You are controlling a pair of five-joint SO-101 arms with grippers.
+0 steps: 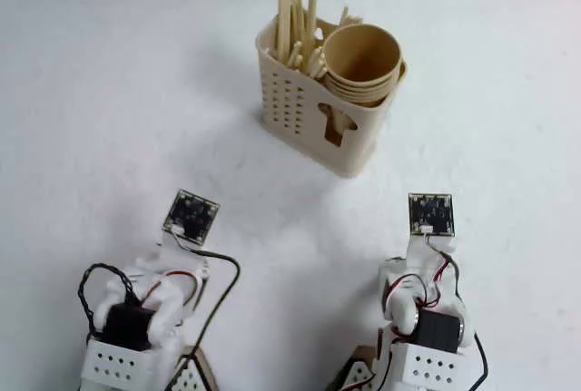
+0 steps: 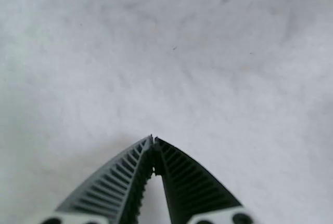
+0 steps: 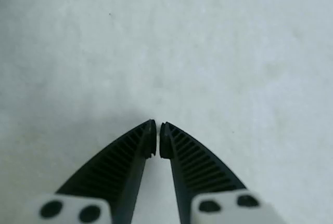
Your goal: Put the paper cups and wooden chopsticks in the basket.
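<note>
Basket (image 1: 292, 108) holds stacked paper cups (image 1: 363, 53), wooden chopsticks (image 1: 292, 14) upright | left tool (image 2: 153, 142) closed, empty | right tool (image 3: 157, 129) seemingly closed, empty

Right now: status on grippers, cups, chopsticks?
Left gripper shut, empty, over the table. Right gripper shut, empty. Paper cups stacked in basket, wooden chopsticks standing beside them. Nothing blocking the basket.

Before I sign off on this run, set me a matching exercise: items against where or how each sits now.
1 paper cups
2 wooden chopsticks
3 basket
4 left gripper

A shut, over bare table
B standing on the table, holding two other items
C nested stack, mouths up, in the basket
D upright bundle beside the stack

Pairs: 1-C, 2-D, 3-B, 4-A
</note>
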